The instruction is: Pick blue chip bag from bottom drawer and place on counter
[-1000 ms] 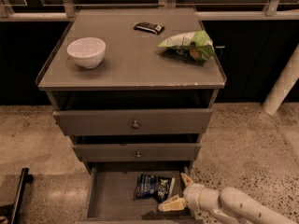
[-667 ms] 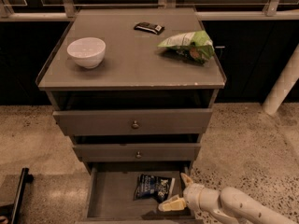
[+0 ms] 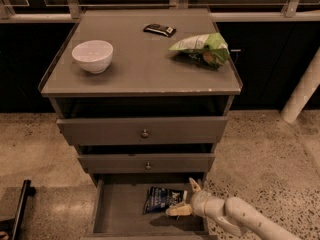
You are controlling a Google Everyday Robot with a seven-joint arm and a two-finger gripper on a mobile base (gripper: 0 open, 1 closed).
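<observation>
The blue chip bag (image 3: 161, 199) lies flat on the floor of the open bottom drawer (image 3: 117, 216), right of its middle. My gripper (image 3: 186, 198) is inside the drawer at the bag's right edge, reaching in from the lower right. It is open, with one finger (image 3: 194, 185) above the bag's right corner and the other finger (image 3: 178, 211) at its lower right corner. The bag is not lifted. The counter (image 3: 145, 69) is the grey top of the cabinet.
On the counter stand a white bowl (image 3: 93, 55) at the left, a green-and-white chip bag (image 3: 202, 49) at the right and a small black bar wrapper (image 3: 159, 30) at the back. The two knobbed drawers (image 3: 144, 132) are slightly open. A white post (image 3: 302, 94) stands at the right.
My gripper has shifted slightly down and left, closer against the blue chip bag's right edge. The bag and the things on the counter have not moved.
</observation>
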